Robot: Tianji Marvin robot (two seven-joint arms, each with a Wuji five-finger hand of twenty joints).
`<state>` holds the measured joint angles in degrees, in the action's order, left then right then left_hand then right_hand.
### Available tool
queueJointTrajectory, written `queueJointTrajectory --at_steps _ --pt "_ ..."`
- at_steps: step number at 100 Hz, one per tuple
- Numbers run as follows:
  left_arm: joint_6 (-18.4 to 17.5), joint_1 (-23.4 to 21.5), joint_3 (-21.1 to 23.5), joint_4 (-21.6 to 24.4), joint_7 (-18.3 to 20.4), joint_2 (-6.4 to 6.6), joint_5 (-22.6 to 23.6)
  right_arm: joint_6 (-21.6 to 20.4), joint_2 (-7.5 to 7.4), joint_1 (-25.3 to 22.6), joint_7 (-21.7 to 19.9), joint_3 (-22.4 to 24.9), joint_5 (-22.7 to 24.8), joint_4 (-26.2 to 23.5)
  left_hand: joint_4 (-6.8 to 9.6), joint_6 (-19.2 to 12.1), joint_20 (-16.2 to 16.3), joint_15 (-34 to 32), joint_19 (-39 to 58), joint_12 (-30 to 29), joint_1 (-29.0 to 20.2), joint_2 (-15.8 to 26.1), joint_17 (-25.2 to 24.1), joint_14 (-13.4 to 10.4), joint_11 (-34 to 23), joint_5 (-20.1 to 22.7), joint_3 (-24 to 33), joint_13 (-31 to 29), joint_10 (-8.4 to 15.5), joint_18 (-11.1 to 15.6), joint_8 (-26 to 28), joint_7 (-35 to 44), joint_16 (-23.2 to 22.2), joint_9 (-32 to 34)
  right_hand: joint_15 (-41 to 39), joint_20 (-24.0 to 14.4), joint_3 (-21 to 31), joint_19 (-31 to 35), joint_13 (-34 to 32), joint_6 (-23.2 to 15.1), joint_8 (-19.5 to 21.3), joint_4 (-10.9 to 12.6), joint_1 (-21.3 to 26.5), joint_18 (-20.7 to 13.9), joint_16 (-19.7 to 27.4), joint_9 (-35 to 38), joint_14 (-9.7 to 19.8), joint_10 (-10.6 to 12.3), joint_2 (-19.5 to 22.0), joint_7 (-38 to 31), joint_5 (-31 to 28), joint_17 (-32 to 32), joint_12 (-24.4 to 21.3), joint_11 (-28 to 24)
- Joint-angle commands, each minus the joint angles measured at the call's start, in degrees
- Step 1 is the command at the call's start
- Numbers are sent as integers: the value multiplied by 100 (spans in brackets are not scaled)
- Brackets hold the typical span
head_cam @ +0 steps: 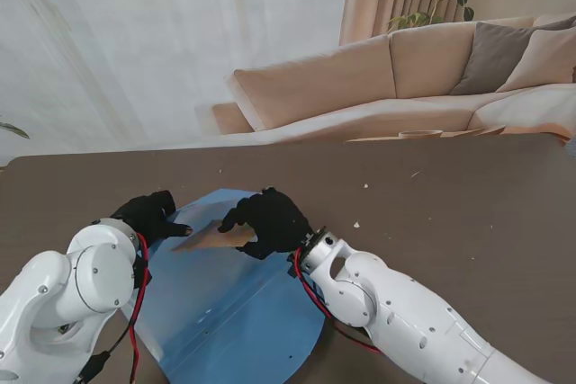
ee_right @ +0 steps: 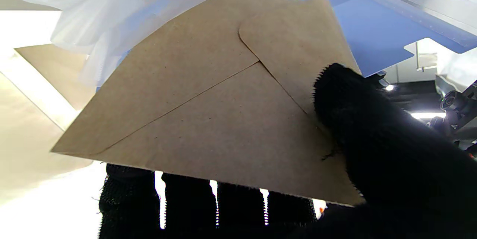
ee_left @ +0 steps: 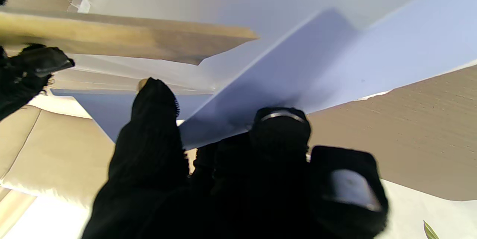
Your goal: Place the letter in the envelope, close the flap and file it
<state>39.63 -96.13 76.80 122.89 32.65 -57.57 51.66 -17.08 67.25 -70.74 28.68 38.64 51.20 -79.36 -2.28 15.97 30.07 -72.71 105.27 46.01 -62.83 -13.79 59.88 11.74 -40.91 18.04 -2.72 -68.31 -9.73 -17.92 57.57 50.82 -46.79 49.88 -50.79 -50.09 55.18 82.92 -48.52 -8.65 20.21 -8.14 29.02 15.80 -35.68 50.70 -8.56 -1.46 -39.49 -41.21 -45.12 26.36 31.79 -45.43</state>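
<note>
Blue plastic fills the middle of the tabletop: the folder, lying open, and I place everything else by it. At its left edge my left robot hand pinches the upper sheet, fingers closed on the cover to lift it and keep the pocket open. Just right of that, over the folder's far part, my right robot hand grips the kraft envelope, thumb on the flap side and four fingers beneath; the flap looks folded down, and the letter is not visible, presumably inside.

I judge this to be the filing step. To do it well I should hold the envelope flat, lead with its long edge, and slide it under the raised sheet without letting the flap catch. My left should keep the gap wide. That drooping cover is the main obstacle. Beyond the folder, small crumbs dot the tabletop, and a sofa stands past its far edge.
</note>
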Motion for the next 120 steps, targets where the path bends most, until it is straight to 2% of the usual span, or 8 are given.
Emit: queueJointTrajectory --at_steps 1,11,18,27,66,78,92,120 --pt "31 -7 2 63 73 -28 12 27 -26 -75 -117 28 7 -85 126 -455 18 -130 1224 -69 -886 600 183 36 -1602 -165 491 -356 657 325 239 743 103 1357 -72 -91 -26 109 219 79 120 150 -128 -149 -86 -231 203 118 -86 69 207 -74 56 -74" --pt "53 -3 -7 60 72 -26 13 39 -40 -129 -159 89 5 -156 125 -454 30 -140 1241 -70 -883 602 186 32 -1610 -168 488 -377 655 345 237 744 108 1372 -92 -125 -80 131 185 19 503 79 -48 -145 -95 -193 192 101 -164 10 180 -51 97 -86" --pt "69 9 -15 53 70 -24 0 22 -16 -105 -80 71 -5 -109 126 -451 38 -143 1251 -72 -887 600 187 36 -1615 -166 488 -385 656 353 238 748 112 1382 -188 -143 -83 232 -20 -384 -32 -106 453 -93 -94 115 160 116 -350 -1146 130 99 96 -100" --pt "112 28 -37 49 55 -20 -28 1 54 23 123 -53 -30 56 126 -445 44 -143 1256 -74 -891 602 186 37 -1615 -171 489 -386 654 360 237 748 117 1383 -381 -162 98 432 -431 -603 -303 -92 831 -32 -121 776 146 151 -241 -1552 -613 416 79 -34" --pt "235 136 -163 5 67 -1 -58 191 363 761 300 -909 -176 693 123 -472 59 -132 1254 -86 -879 625 185 66 -1600 -199 477 -337 661 371 243 753 131 1344 -951 -214 180 870 -726 -516 -722 -130 777 -20 -300 1180 159 144 -489 -1652 -967 700 275 -420" --pt "277 168 -199 -17 61 5 -80 352 389 847 117 -1060 -212 673 124 -476 60 -131 1249 -86 -882 628 184 77 -1599 -209 475 -322 664 369 245 751 129 1339 -829 -232 55 909 -413 -289 -992 -181 376 -162 -273 728 186 168 -667 -1282 -410 533 306 -343" --pt "283 172 -203 -20 70 6 -69 610 273 691 -259 -946 -209 311 126 -467 62 -131 1246 -85 -891 626 185 79 -1599 -204 476 -320 663 367 248 752 127 1334 -654 -390 -76 897 134 123 187 365 -251 -370 -379 -78 235 175 -342 811 -50 228 307 -151" --pt "285 181 -202 -40 33 2 -104 881 7 219 -606 -497 35 -288 126 -472 67 -139 1244 -84 -889 625 185 74 -1603 -205 468 -329 665 365 249 751 125 1344 -691 -499 -252 997 283 76 521 356 -174 -491 -439 -389 271 208 -442 723 241 195 359 -177"
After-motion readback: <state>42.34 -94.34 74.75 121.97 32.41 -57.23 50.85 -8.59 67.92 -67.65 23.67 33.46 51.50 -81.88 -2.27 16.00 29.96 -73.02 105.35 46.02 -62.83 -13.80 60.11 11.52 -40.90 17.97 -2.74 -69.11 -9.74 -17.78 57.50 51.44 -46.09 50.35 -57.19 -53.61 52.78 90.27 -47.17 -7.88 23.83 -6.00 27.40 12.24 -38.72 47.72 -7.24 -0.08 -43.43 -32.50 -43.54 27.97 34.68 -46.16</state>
